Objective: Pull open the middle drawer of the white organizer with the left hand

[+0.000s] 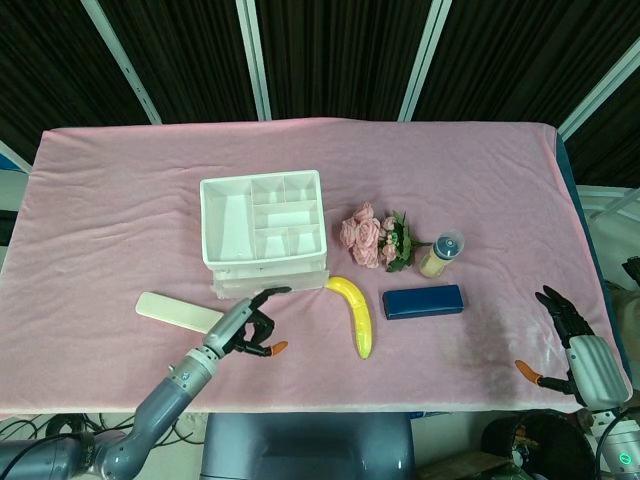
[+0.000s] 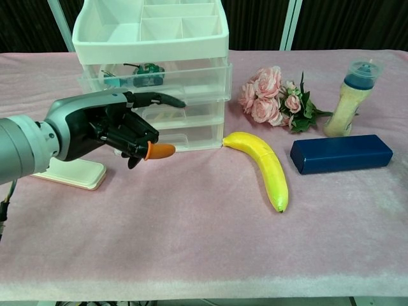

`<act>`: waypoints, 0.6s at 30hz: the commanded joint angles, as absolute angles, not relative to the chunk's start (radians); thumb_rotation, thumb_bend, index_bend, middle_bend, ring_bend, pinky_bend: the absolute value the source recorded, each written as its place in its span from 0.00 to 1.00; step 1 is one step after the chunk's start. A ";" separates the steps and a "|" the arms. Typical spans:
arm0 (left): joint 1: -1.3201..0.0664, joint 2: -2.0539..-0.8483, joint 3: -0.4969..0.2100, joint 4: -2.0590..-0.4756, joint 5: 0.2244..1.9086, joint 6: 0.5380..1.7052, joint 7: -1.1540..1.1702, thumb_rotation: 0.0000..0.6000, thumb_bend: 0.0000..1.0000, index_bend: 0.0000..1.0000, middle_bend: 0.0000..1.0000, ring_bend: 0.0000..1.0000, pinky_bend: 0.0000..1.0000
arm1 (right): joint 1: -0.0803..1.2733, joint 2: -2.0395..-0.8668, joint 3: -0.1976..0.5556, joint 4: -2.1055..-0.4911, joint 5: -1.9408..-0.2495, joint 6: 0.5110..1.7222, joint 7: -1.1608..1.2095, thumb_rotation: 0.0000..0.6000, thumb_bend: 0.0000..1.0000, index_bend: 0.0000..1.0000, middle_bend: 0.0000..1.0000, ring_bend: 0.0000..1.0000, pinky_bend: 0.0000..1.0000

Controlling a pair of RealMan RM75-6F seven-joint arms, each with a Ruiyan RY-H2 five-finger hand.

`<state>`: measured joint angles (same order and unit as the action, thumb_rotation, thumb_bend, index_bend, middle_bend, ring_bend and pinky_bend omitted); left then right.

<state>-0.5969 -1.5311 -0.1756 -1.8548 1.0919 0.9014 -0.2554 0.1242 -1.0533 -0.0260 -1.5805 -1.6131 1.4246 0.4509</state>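
White plastic organizer looks light and liable to slide; left hand, one finger stretched out, is at a drawer's front lip.

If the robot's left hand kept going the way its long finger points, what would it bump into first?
Probably the white organizer. The left hand reaches toward its drawer fronts, with one finger stretched along them. Depth is unclear, so it may already touch.

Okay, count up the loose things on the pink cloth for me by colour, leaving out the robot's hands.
White: 2, the organizer and the flat white block
Yellow: 1, the banana
Blue: 1, the box
Pink: 1, the flower bunch
Cream with a blue cap: 1, the bottle
Total: 6
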 commanded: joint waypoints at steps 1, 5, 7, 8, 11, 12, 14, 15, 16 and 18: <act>-0.588 -1.520 -0.161 -1.866 1.107 0.905 -0.252 1.00 0.27 0.16 0.88 0.80 0.69 | 0.124 -1.053 -0.026 -1.581 -1.613 1.425 0.451 1.00 0.13 0.00 0.00 0.01 0.15; -0.574 -1.501 -0.137 -1.880 1.136 0.915 -0.240 1.00 0.27 0.08 0.88 0.80 0.69 | 0.124 -1.053 -0.025 -1.581 -1.612 1.425 0.452 1.00 0.13 0.00 0.00 0.01 0.15; -0.570 -1.487 -0.124 -1.887 1.155 0.919 -0.228 1.00 0.27 0.06 0.88 0.81 0.69 | 0.124 -1.053 -0.025 -1.581 -1.612 1.424 0.451 1.00 0.13 0.00 0.00 0.01 0.15; -0.567 -1.476 -0.113 -1.888 1.177 0.926 -0.210 1.00 0.27 0.06 0.89 0.81 0.69 | 0.124 -1.053 -0.026 -1.581 -1.612 1.424 0.451 1.00 0.13 0.00 0.00 0.01 0.15; -0.559 -1.453 -0.089 -1.893 1.232 0.951 -0.164 1.00 0.27 0.05 0.90 0.82 0.69 | 0.124 -1.053 -0.025 -1.582 -1.612 1.424 0.451 1.00 0.13 0.00 0.00 0.01 0.15; -0.556 -1.446 -0.082 -1.894 1.252 0.963 -0.144 1.00 0.27 0.05 0.90 0.82 0.70 | 0.124 -1.053 -0.025 -1.582 -1.612 1.424 0.451 1.00 0.13 0.00 0.00 0.01 0.15; -0.554 -1.433 -0.073 -1.895 1.293 0.989 -0.096 1.00 0.27 0.05 0.91 0.83 0.70 | 0.124 -1.053 -0.026 -1.582 -1.612 1.424 0.450 1.00 0.13 0.00 0.00 0.01 0.15; -0.553 -1.429 -0.070 -1.896 1.307 0.999 -0.078 1.00 0.27 0.05 0.92 0.83 0.70 | 0.124 -1.053 -0.026 -1.582 -1.612 1.424 0.450 1.00 0.13 0.00 0.00 0.01 0.15; -0.550 -1.424 -0.070 -1.897 1.332 1.025 -0.039 1.00 0.27 0.05 0.92 0.84 0.71 | 0.124 -1.053 -0.026 -1.582 -1.613 1.424 0.449 1.00 0.13 0.00 0.00 0.01 0.15; -0.546 -1.420 -0.068 -1.908 1.354 1.053 0.009 1.00 0.27 0.05 0.93 0.85 0.72 | 0.124 -1.053 -0.026 -1.583 -1.613 1.425 0.448 1.00 0.13 0.00 0.00 0.01 0.15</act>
<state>-0.5542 -1.4353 -0.0777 -1.8967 1.3092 1.0061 -0.0563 0.1236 -1.0533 -0.0257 -1.5826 -1.6134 1.4250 0.4478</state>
